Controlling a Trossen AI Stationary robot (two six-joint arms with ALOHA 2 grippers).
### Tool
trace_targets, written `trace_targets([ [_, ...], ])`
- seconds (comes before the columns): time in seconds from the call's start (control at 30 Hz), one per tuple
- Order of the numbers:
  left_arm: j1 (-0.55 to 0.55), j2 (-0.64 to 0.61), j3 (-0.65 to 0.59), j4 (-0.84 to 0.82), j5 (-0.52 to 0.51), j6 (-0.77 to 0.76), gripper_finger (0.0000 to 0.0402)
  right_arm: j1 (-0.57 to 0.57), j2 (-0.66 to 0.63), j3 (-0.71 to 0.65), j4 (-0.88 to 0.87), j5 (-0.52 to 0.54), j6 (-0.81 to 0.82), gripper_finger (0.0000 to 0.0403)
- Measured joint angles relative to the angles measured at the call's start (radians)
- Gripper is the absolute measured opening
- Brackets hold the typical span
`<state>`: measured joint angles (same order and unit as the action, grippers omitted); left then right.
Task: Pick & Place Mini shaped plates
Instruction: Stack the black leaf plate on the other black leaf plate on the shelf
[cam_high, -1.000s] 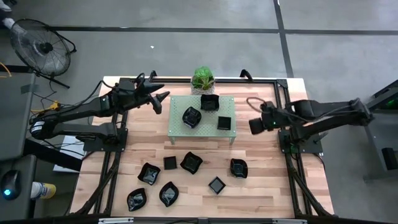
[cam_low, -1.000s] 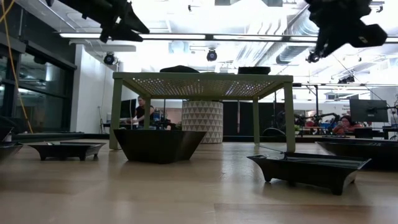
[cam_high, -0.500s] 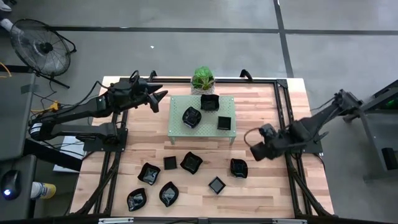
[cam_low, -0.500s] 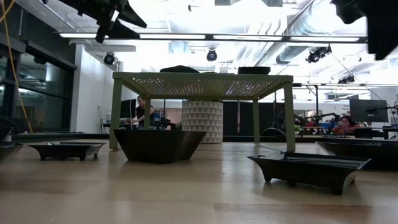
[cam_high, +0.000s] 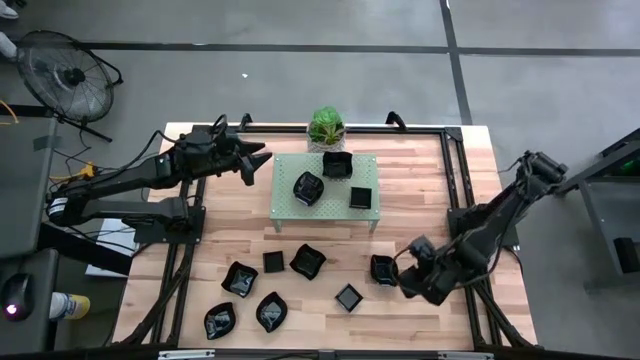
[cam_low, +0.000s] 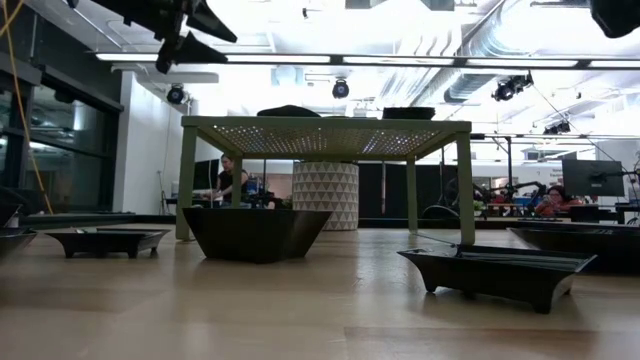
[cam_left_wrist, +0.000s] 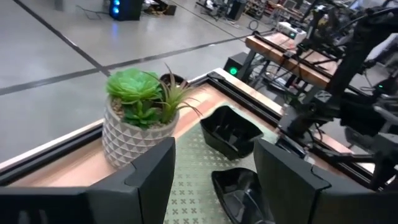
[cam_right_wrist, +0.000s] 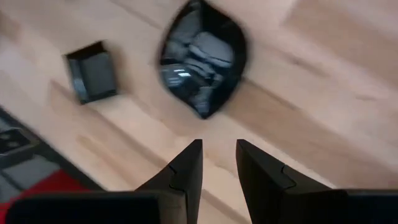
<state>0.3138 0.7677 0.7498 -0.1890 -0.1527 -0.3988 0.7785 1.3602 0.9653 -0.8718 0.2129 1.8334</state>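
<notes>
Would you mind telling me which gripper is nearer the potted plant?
Left: the left gripper hovers just beside the potted plant; the right gripper is far across the table.

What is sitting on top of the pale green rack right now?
Three small black plates rest on the green rack: one by the potted plant, one left of centre, one to the right. Whatever lies beneath the rack is hidden from above.

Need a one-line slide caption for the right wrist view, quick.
Right gripper, fingers slightly apart and empty, hovers over the wooden table near a leaf-shaped black plate and a small square plate.
</notes>
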Motion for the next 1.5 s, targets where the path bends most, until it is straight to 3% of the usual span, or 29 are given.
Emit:
trace_targets([
  [0.27,0.000,0.000,0.000,0.000,0.066,0.004,0.0216,-0.007,0.090,0.000,0.036,0.017,0.093,0.0095],
  [0.6,0.000,0.000,0.000,-0.087,0.198,0.071,0.0216,-0.043,0.099,-0.001,0.042,0.002,0.115,0.0099],
  [0.77,0.000,0.000,0.000,-0.131,0.240,0.107,0.0216,-0.061,0.073,-0.141,0.245,-0.005,0.115,0.0099],
  [0.9,0.000,0.000,0.000,-0.129,0.271,0.114,0.0216,-0.066,0.044,-0.215,0.294,-0.036,0.130,0.0099],
  [1.13,0.000,0.000,0.000,-0.129,0.277,0.114,0.0216,-0.099,0.013,-0.268,0.302,-0.074,0.099,0.0099],
  [1.5,0.000,0.000,0.000,-0.129,0.272,0.109,0.0216,-0.139,0.014,-0.343,0.464,-0.043,0.024,0.0099],
])
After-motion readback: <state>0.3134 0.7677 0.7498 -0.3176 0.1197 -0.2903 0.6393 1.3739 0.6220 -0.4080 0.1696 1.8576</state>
